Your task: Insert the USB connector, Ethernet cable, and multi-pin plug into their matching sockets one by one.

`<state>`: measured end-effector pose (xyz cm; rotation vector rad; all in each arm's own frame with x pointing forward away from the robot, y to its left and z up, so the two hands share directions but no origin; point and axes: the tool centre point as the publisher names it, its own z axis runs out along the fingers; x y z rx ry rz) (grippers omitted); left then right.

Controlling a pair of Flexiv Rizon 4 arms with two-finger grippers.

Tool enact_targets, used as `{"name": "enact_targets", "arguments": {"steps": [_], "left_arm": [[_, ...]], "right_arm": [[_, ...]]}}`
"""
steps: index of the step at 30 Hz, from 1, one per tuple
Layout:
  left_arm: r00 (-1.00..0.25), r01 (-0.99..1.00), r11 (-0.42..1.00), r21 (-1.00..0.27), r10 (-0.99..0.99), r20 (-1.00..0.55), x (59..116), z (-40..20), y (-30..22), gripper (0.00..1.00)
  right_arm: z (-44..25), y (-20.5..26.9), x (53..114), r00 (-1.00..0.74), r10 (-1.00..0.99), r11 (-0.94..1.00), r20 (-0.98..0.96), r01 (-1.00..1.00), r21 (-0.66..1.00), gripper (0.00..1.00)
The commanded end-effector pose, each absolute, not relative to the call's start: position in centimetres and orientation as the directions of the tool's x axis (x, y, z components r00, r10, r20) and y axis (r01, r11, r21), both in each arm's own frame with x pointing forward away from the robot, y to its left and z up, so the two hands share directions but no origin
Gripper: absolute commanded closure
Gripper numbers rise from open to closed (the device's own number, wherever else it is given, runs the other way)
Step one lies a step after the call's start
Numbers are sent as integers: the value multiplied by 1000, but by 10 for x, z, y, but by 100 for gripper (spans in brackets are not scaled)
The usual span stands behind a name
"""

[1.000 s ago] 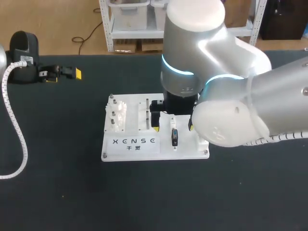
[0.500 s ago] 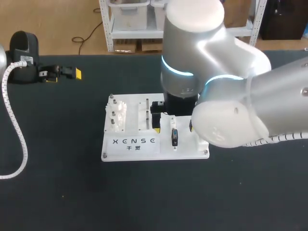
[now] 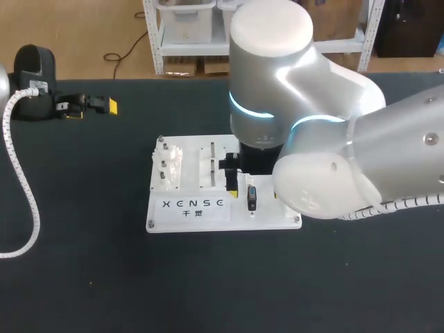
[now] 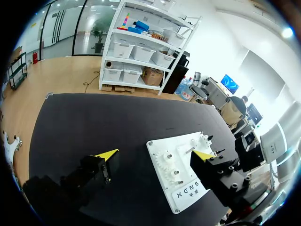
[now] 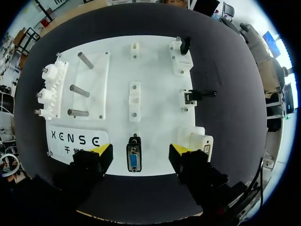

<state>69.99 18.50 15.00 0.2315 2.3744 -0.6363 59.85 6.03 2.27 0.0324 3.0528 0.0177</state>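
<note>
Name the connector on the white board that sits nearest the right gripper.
The blue-faced multi-pin connector, between the open fingers of the right gripper; the other fixtures lie ahead of or beside them.

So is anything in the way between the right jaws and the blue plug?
No, nothing visible is. The blue plug stands on the white board in line with the open gap between the right jaws, with only bare board beside it.

A white board (image 5: 155,66) is laid flat. A multi-pin plug (image 5: 134,160), blue-faced with a black shell, is seen at the middle of its near edge. Along the right side, 3 white pieces are lined up. A small black plug (image 5: 185,44) is held in the far socket (image 5: 181,61). A black pin (image 5: 207,93) is stuck out to the right of the middle socket (image 5: 189,97). The near socket (image 5: 197,139) is shaped like a plain box.
</note>
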Motion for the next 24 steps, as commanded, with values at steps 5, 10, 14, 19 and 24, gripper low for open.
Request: {"name": "enact_targets", "arguments": {"steps": [5,10,14,19,24], "left_arm": [[-767,321,866,-383,0,-642,700,150,185,0],[-767,321,866,-383,0,-642,700,150,185,0],[-767,321,866,-383,0,-642,700,150,185,0],[-767,321,866,-383,0,-642,700,150,185,0],[-767,321,866,-383,0,-642,700,150,185,0]], "right_arm": [[19,65,593,-997,17,1000,-81,16,14,67],[16,66,592,-997,13,1000,-74,12,11,73],[15,66,594,-997,16,1000,-72,15,9,76],[13,66,595,-998,16,1000,-69,16,8,78],[11,66,595,-998,10,1000,-64,10,0,80]]}}
